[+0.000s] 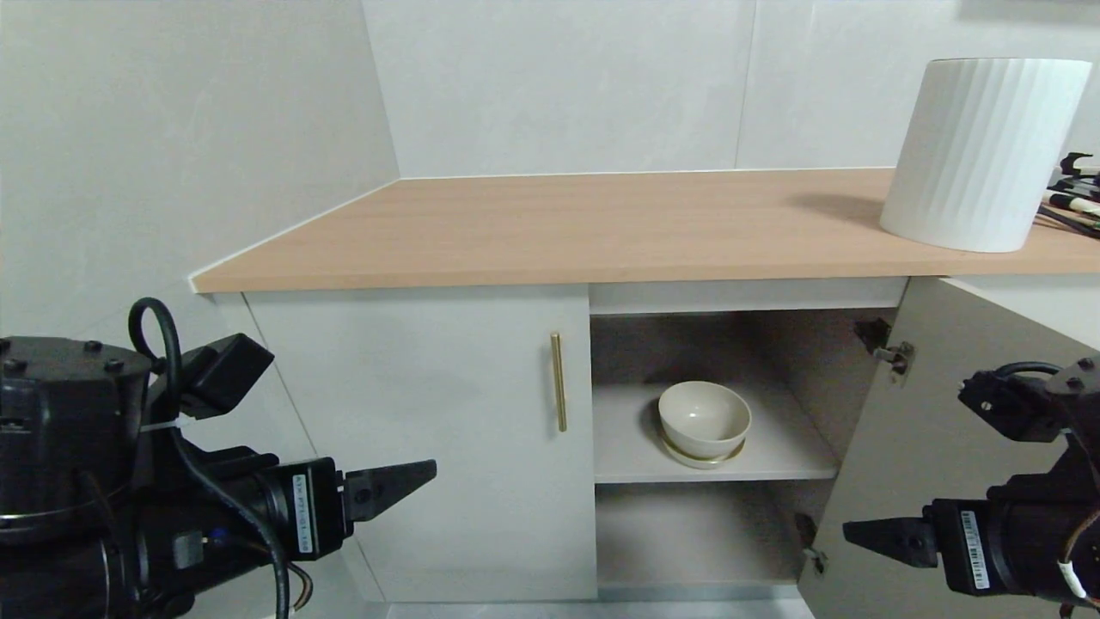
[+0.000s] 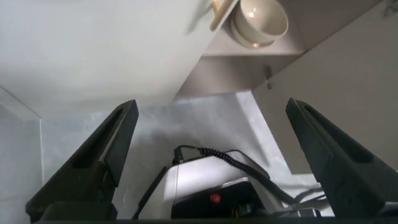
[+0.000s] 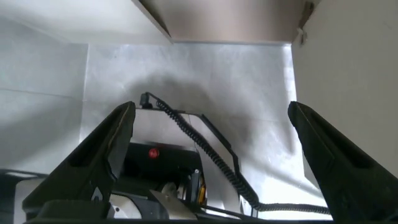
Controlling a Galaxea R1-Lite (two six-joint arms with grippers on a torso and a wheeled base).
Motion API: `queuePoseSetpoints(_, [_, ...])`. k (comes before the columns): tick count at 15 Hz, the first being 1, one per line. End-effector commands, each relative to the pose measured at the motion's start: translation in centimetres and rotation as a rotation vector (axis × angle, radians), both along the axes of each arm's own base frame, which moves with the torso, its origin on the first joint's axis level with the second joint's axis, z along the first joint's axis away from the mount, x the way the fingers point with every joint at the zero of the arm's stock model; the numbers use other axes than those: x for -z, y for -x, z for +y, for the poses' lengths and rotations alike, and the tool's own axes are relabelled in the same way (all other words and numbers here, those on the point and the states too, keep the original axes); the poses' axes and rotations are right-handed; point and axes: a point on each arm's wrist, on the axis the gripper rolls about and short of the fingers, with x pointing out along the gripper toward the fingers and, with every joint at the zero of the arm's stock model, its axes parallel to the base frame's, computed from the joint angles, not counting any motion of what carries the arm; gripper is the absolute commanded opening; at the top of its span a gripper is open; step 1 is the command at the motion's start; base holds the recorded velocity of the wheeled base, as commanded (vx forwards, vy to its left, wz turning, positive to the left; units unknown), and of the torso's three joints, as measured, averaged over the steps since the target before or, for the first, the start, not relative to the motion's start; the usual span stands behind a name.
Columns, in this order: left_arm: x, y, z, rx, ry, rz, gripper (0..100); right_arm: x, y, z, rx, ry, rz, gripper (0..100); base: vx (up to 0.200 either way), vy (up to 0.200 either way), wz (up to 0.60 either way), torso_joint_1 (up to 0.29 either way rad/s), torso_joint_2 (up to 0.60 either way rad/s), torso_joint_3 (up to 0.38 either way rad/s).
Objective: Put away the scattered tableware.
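— How is the left side found?

— The left gripper is held low in front of the shut cupboard door, with its fingers spread wide and nothing grasped. The brass handle could be clipped if that arm were swung inward.

— And the tableware?

— A cream bowl is seated on a small plate on the middle shelf of the open compartment. The stowing is judged done, and only the closing appears to be left.

— What is risked on the right?

— The right gripper is likewise spread and empty, near the open door. If that door were shoved hard, the shelf could be jolted and the bowl tipped off its plate. The white ribbed vessel on the countertop is well apart.
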Motion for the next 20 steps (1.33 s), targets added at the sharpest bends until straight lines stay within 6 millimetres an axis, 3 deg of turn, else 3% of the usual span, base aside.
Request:
queuePoseSetpoints(1, [0.46,-0.2,-0.12,0.0,-0.011,0.019,100,-0.31,0.46,-0.28,-0.002,-0.012,-0.017,100,-0.2,0.0,0.0,0.007,0.0,-0.007])
queuePoseSetpoints(13, [0.6,0.01,-0.07,0.007,-0.018,0.018,100,0.19,0.53,0.02,-0.022,-0.001,0.005,100,-0.2,0.0,0.0,0.0,0.0,0.001])
queuePoseSetpoints(20, [0.89,0.17,0.01,0.027,-0.041,0.015,100,0.36,0.62,-0.05,-0.02,0.004,0.009,100,0.0,0.0,0.0,0.0,0.0,0.0])
